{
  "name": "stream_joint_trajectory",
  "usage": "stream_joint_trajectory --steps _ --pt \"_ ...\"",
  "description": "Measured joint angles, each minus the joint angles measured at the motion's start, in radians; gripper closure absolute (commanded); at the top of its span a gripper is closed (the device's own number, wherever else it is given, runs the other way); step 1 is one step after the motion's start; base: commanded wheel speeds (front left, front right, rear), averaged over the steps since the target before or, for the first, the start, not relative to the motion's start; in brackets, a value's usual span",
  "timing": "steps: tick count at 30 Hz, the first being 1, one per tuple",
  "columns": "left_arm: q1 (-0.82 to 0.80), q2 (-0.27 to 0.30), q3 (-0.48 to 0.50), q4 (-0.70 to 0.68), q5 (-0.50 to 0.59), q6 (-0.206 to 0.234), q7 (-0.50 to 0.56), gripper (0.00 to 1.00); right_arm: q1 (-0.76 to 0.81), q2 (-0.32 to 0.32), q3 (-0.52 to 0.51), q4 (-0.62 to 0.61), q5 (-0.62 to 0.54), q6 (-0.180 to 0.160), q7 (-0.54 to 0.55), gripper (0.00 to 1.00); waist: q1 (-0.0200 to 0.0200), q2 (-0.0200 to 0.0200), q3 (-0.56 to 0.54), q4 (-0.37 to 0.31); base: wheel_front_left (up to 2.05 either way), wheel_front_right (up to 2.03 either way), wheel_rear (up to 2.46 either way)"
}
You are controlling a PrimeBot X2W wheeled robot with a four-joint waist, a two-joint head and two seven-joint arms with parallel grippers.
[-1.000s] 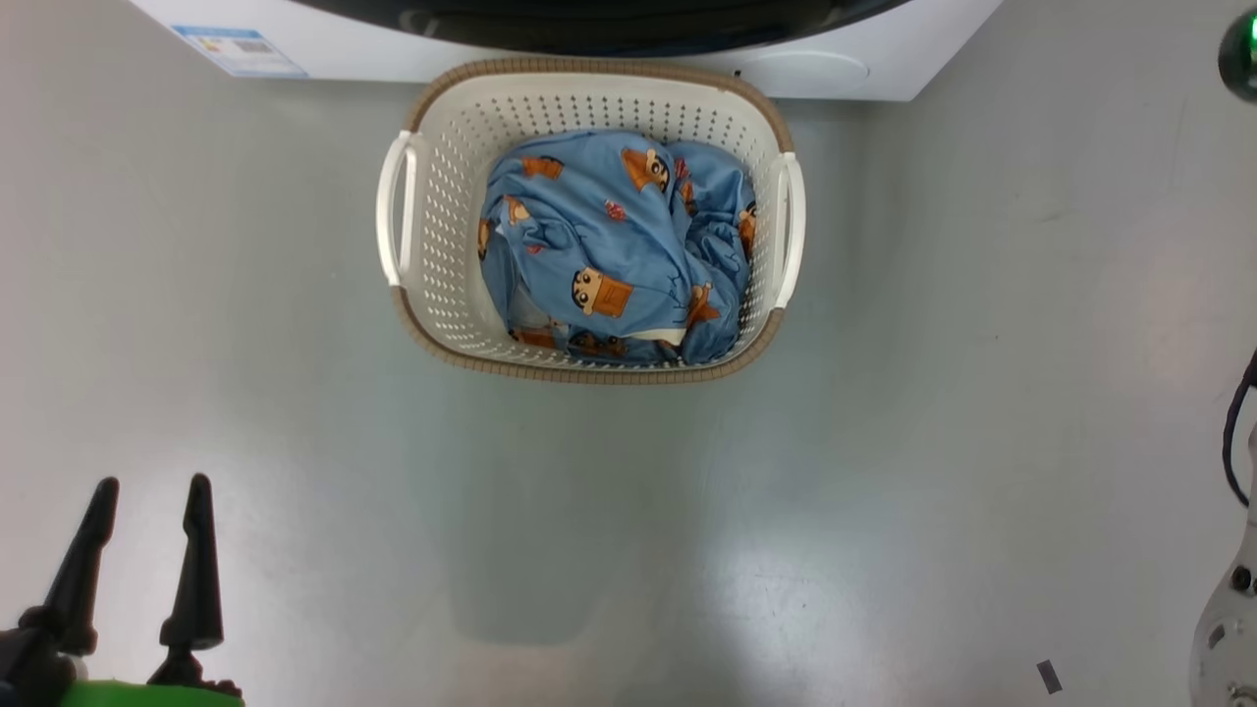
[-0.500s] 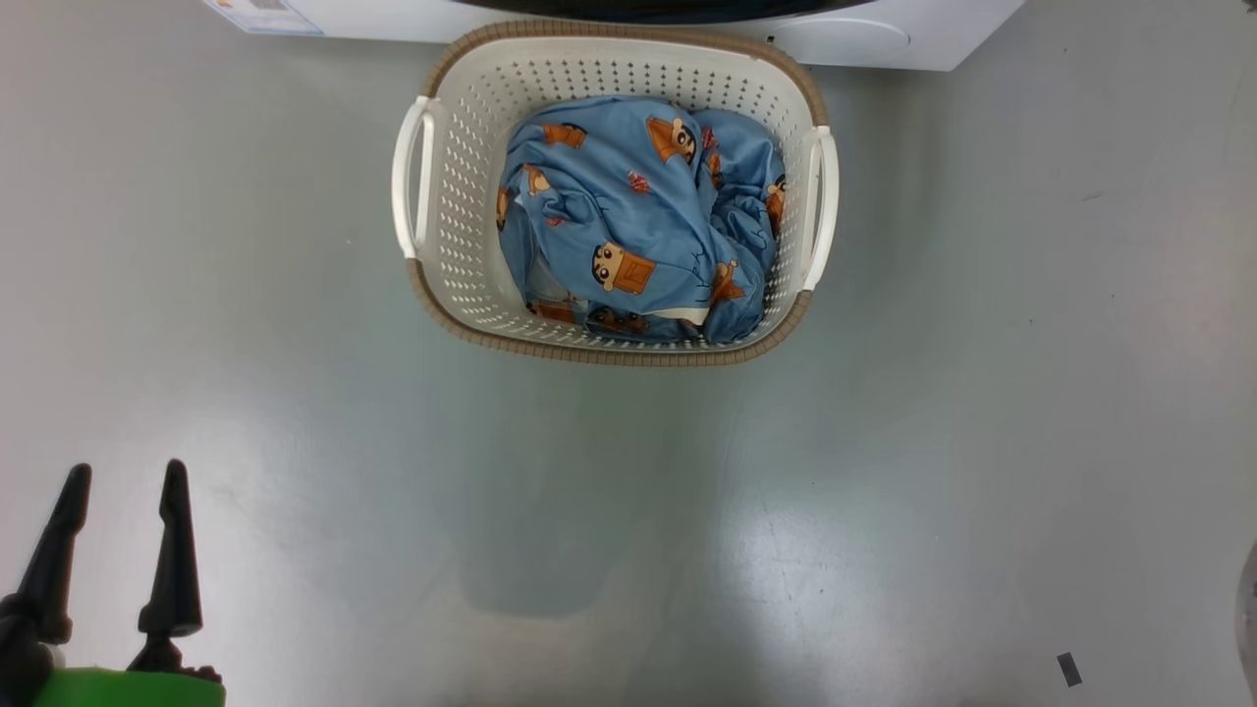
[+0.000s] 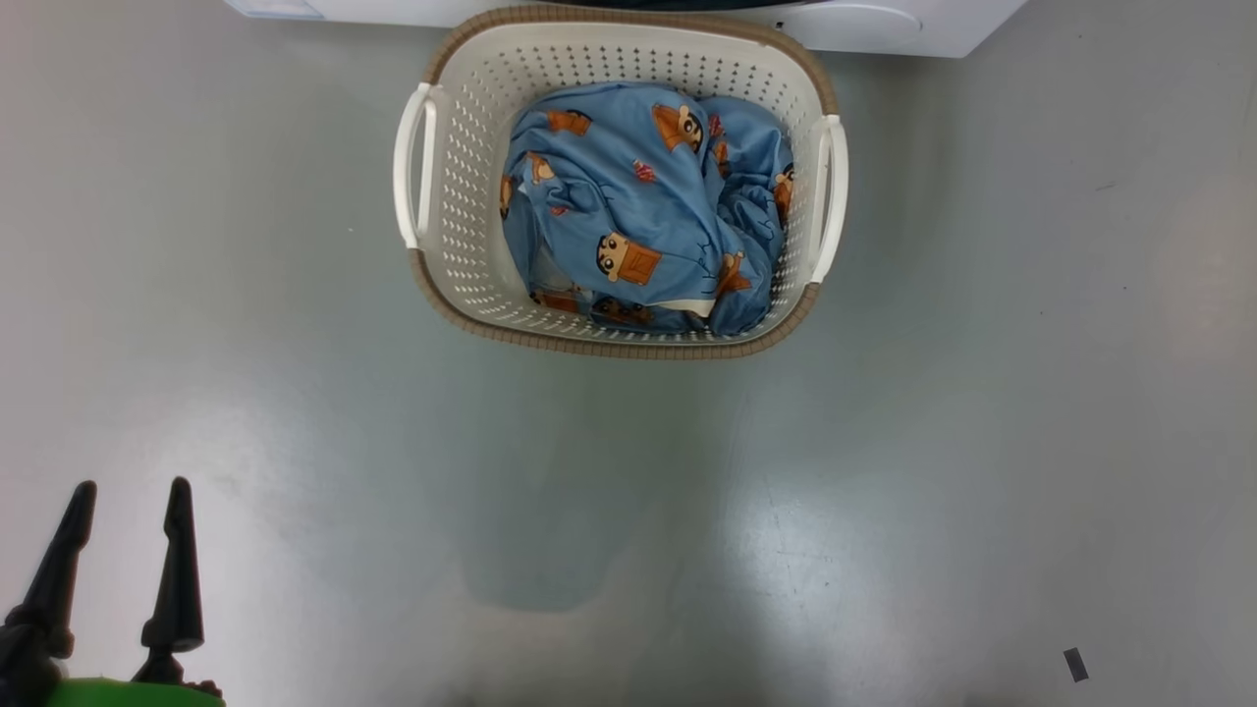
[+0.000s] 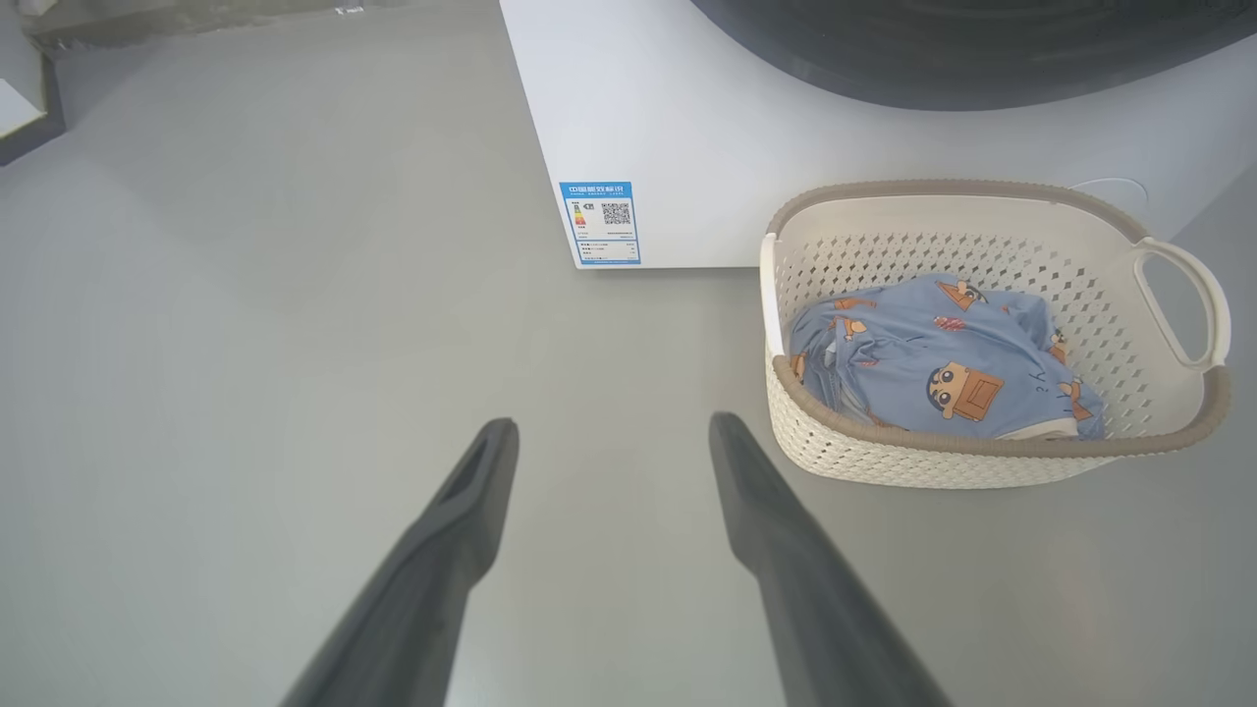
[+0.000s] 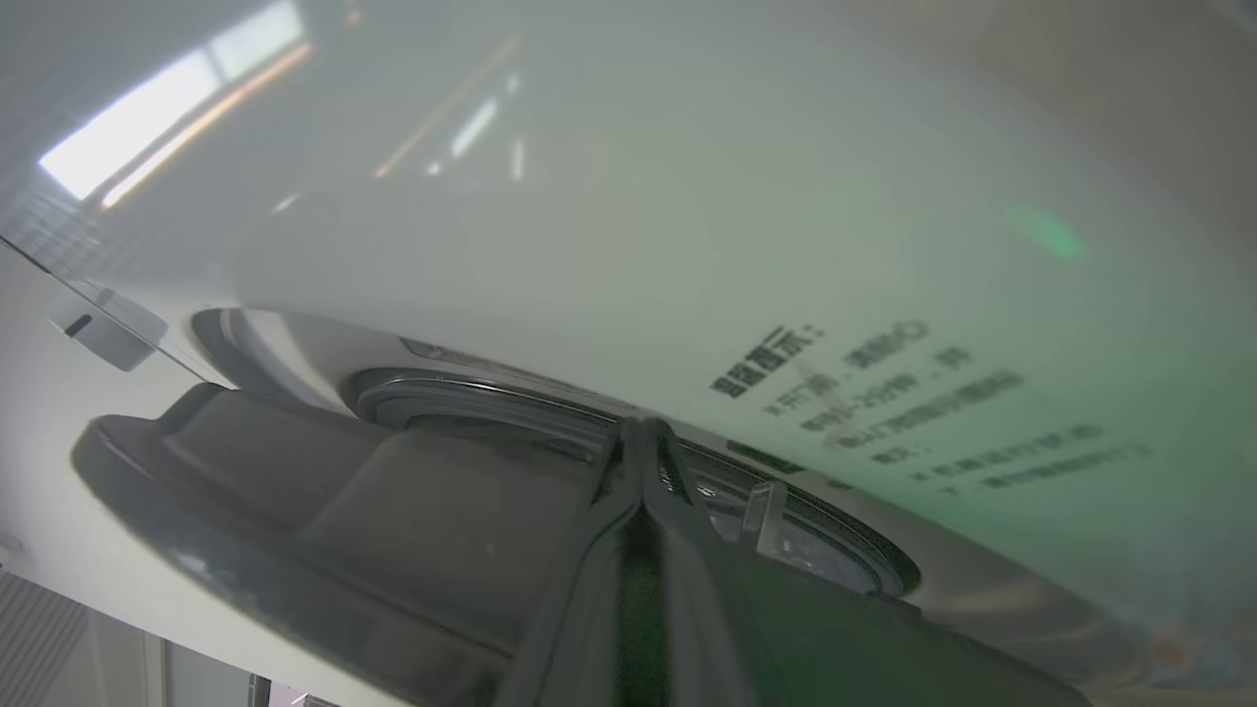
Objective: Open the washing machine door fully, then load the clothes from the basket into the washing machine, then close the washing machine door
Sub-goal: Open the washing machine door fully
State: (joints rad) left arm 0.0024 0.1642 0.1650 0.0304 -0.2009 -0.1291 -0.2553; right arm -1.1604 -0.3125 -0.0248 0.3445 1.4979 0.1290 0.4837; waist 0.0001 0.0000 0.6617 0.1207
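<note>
Basket (image 3: pixel 460 206) stood on the floor (image 3: pixel 295 393) just before the washer (image 3: pixel 884 25). It held the blue printed clothes (image 3: pixel 638 196), bunched toward its right side. Left pincer (image 3: pixel 132 484) hung spread and empty over bare floor, well apart from the basket. Right pincer (image 5: pixel 638 428), fingers pressed together on nothing, pointed at a grey ring (image 5: pixel 295 550) under white casing; contact could not be told.

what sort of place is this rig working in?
Probably a laundry area, maybe a test room: a white front-loading washing machine, a plastic basket of blue printed clothes standing right in front of it, and a bare grey floor.
</note>
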Motion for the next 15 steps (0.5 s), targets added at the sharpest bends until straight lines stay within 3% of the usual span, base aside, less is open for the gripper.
stream_joint_trajectory --steps 15 --pt "-0.001 -0.002 0.002 -0.006 0.000 0.000 0.000 0.00 -0.050 -0.035 0.039 0.042 -0.010 0.000 0.025 1.00 -0.0001 0.0000 0.006 0.005 0.00 0.00 0.00"
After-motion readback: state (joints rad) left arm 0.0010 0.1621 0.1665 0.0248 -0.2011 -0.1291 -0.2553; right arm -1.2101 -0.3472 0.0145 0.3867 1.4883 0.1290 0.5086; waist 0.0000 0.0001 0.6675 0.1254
